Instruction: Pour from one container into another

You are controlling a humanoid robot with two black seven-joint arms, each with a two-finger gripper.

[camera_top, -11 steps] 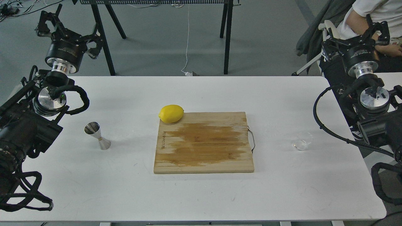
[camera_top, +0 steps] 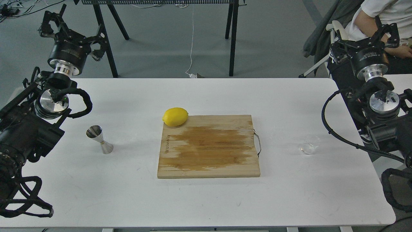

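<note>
The small clear glass cup (camera_top: 310, 144) stands on the white table (camera_top: 206, 199) at the right, beyond the cutting board's handle. The steel hourglass jigger (camera_top: 99, 140) stands upright at the left of the table. My left gripper (camera_top: 72, 30) hangs high over the table's far left edge, well behind the jigger, fingers spread and empty. My right gripper (camera_top: 365, 37) is raised past the table's far right corner, far above and behind the cup, open with nothing in it.
A wooden cutting board (camera_top: 209, 148) with a metal handle lies mid-table, with a yellow lemon (camera_top: 175, 116) at its far left corner. A seated person (camera_top: 383, 16) is behind my right arm. Black stand legs (camera_top: 233, 38) rise behind the table.
</note>
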